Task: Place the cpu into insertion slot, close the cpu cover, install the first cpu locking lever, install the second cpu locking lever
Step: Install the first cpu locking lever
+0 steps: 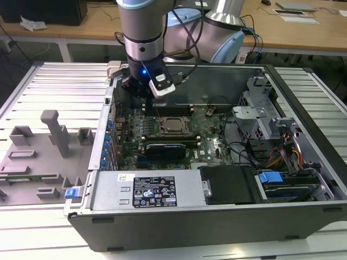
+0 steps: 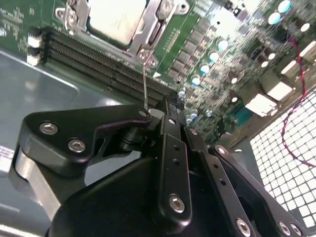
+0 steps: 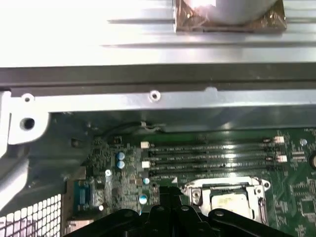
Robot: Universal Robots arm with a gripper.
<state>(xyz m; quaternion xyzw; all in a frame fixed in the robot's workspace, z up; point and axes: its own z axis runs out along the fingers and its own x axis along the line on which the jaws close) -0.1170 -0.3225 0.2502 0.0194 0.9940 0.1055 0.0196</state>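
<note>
Low inside the computer case, the pincer is pinched shut, empty, just beside the thin wire lever standing beside the chip. That chip lies in its socket with the metal frame down around it. I'd judge the lever wants a steady sweep along its own arc: light pressure, no bending, hook caught cleanly.

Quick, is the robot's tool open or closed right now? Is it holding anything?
Tool: closed, holding nothing.
</note>
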